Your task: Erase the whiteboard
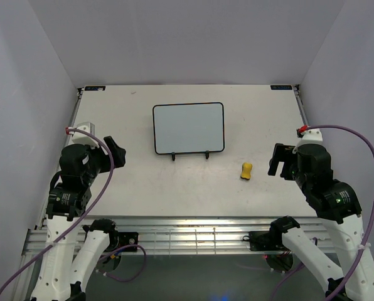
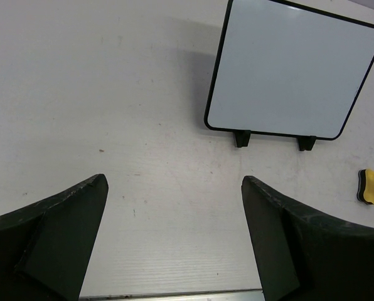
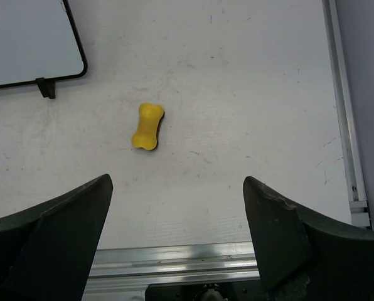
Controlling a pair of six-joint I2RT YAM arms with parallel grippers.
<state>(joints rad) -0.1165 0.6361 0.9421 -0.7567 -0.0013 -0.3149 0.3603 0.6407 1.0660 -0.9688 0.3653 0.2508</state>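
Two white robot arms rise from the near edge of a pale worktop [image 1: 143, 182], one on each side.

The left claw [image 1: 115, 150] hangs over the left part of the worktop. Its two dark fingers are spread wide apart and hold nothing; between them only bare surface shows in the left wrist view.

The right claw [image 1: 278, 160] hangs over the right part, at about the same depth. It is also released, its fingers wide apart and empty.

Just to the left of the right claw, a small yellow eraser [image 1: 246, 170] lies flat on the worktop. It is bone-shaped with a dark underside, and it touches neither claw.

Farther back, near the middle of the worktop, sits the whiteboard [image 1: 188, 127]. It is a white rectangle with rounded corners and a thin black rim, and its face is plain white. Two small black stand feet [image 1: 174, 157] stick out under its near edge. The eraser lies near its lower right corner, apart from it.

Pale walls enclose the worktop behind and to the sides.
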